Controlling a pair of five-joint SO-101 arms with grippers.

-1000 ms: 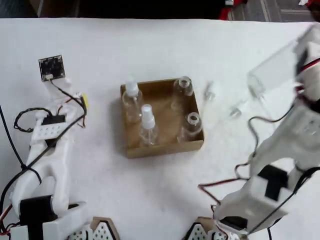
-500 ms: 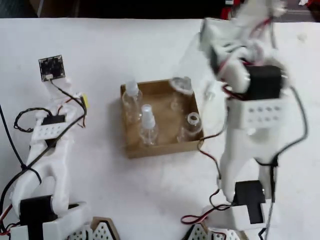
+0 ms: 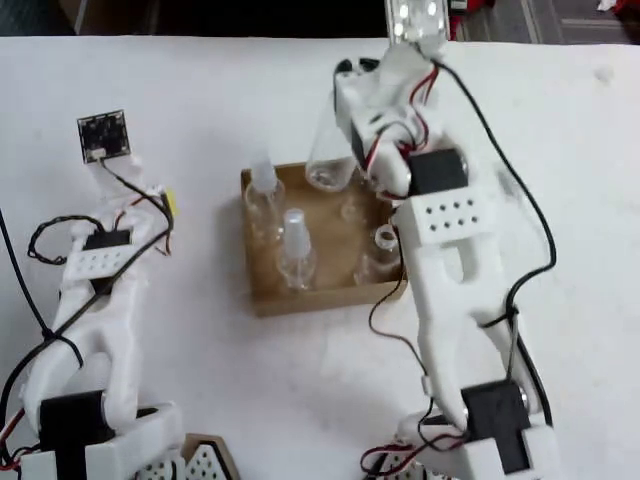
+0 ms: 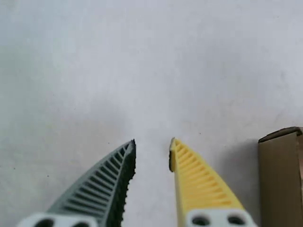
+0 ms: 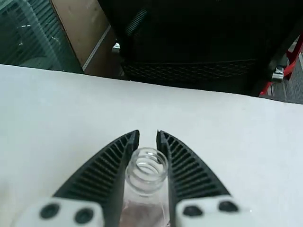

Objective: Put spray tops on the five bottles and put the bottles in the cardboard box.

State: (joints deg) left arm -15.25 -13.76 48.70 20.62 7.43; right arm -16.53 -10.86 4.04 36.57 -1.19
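Seen from above, the right arm stretches over the white surface (image 3: 200, 100) to the far edge of the cardboard box (image 3: 330, 298). The right claw (image 5: 147, 135) is pinching a clear bottle (image 5: 147, 172) by its threaded neck, black fingers pressed against either side just below the open mouth. This held bottle has no spray top. It hangs over the back rim of the box, tilted a little, its base low near the cardboard. Inside the box stand two bottles with spray tops, one in the back left corner (image 3: 265, 195) and one nearer the front (image 3: 293, 245), plus an uncapped bottle (image 3: 385, 245) at the right wall. The left claw (image 4: 152, 156) sits low over the surface beside the box's left side, its grey and yellow fingers spread slightly with nothing between them. The step in hand looks like setting the held bottle down in the free space at the back of the box. To do it well, the bottle should probably be brought upright first, then lowered straight down between the back left capped bottle and the right-hand one, keeping off the rim and the neighbours, which look light and easy to topple. The fingers should part only once the base rests on the box floor. Spray tops are yet to go on the uncapped bottles
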